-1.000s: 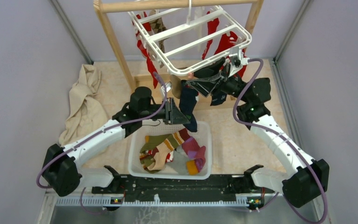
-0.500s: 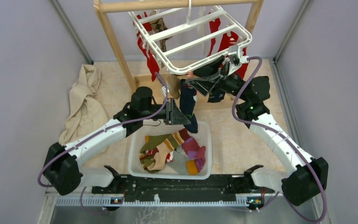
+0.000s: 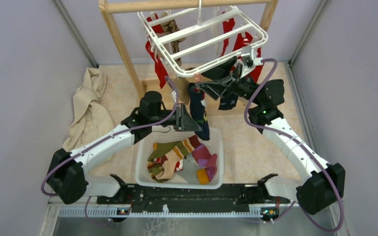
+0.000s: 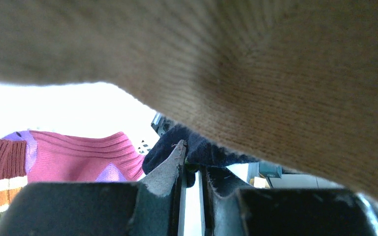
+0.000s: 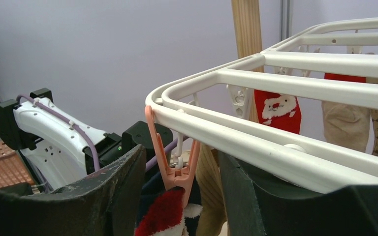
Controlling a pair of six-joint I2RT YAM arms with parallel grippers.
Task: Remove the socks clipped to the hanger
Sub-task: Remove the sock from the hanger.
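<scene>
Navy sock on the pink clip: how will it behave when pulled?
Likely floppy: the navy knit sock hangs limp from the pink plastic clip, so it should stretch before releasing. Probably light; once free it would drape from the left gripper. The white slatted hanger hangs by a hook, so may swing.

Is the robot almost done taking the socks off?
Not yet. Done: several socks lie in the basket. In hand: the left end effector seems to pinch the navy sock, while the open right end effector straddles its pink clip. Left: red socks and others hang clipped to the hanger.
</scene>
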